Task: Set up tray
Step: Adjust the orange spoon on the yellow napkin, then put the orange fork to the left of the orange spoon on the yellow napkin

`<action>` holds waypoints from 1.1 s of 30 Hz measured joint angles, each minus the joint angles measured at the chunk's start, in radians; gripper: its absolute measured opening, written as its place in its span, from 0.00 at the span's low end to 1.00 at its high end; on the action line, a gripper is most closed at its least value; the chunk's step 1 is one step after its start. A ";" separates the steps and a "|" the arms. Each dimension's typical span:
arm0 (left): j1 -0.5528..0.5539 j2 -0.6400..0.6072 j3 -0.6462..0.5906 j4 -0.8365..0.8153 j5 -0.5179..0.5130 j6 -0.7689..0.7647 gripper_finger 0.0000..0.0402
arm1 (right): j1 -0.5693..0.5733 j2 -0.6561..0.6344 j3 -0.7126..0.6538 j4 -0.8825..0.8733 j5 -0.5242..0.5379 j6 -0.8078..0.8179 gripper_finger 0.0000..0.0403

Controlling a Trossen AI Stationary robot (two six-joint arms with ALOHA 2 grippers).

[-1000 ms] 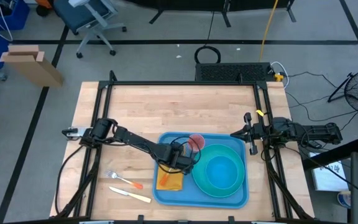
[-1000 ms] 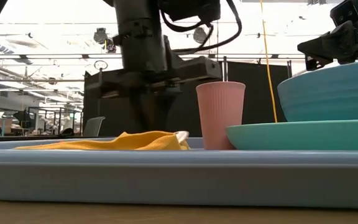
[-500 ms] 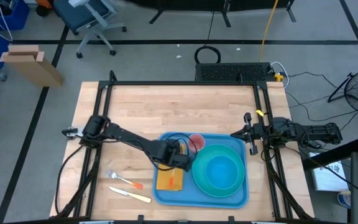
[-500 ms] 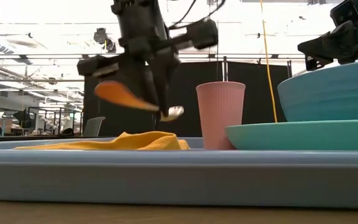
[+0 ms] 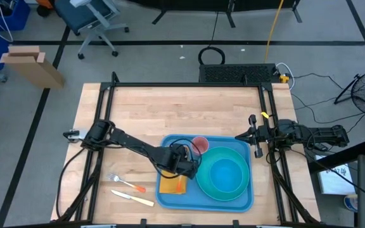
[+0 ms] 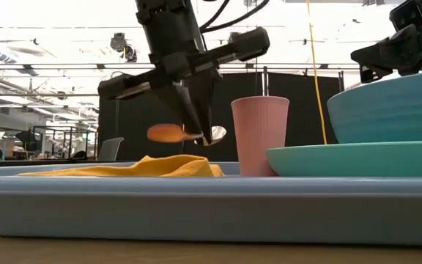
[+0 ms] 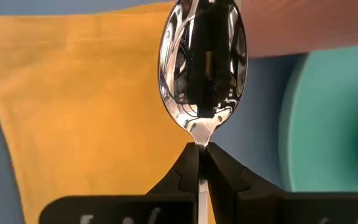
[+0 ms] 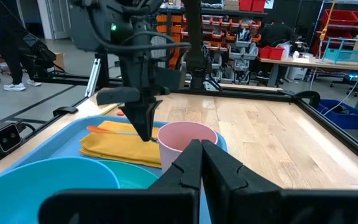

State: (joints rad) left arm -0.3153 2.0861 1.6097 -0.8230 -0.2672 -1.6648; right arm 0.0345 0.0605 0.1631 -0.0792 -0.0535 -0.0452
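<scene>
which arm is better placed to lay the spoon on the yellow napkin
Left. The left gripper is shut on the orange-handled metal spoon, directly above the yellow cloth napkin on the large blue plastic tray. The right gripper waits at the table's right edge.

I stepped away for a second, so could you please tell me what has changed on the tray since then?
The left gripper, shut on the spoon, lifted it off the yellow napkin and now holds it level just above. The right gripper, cup, bowl and tray stayed put.
</scene>
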 joint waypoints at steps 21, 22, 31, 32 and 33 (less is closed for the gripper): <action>-0.001 0.061 0.000 -0.008 -0.045 0.021 0.07 | 0.000 0.002 0.000 0.000 0.000 0.007 0.00; -0.001 0.062 0.000 -0.008 -0.048 0.023 0.09 | 0.000 0.002 0.000 0.000 0.000 0.006 0.00; -0.002 0.062 0.000 0.013 -0.050 0.054 0.24 | 0.000 0.002 0.000 0.000 0.000 0.005 0.00; -0.002 0.062 0.000 0.013 -0.050 0.065 0.25 | 0.000 0.002 0.000 0.000 0.000 0.004 0.00; -0.002 0.062 0.000 0.011 -0.050 0.078 0.25 | 0.000 0.002 0.000 0.000 0.000 0.004 0.00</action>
State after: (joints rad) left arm -0.3176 2.1479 1.6093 -0.8117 -0.3168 -1.5869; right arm 0.0345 0.0624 0.1627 -0.0792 -0.0536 -0.0414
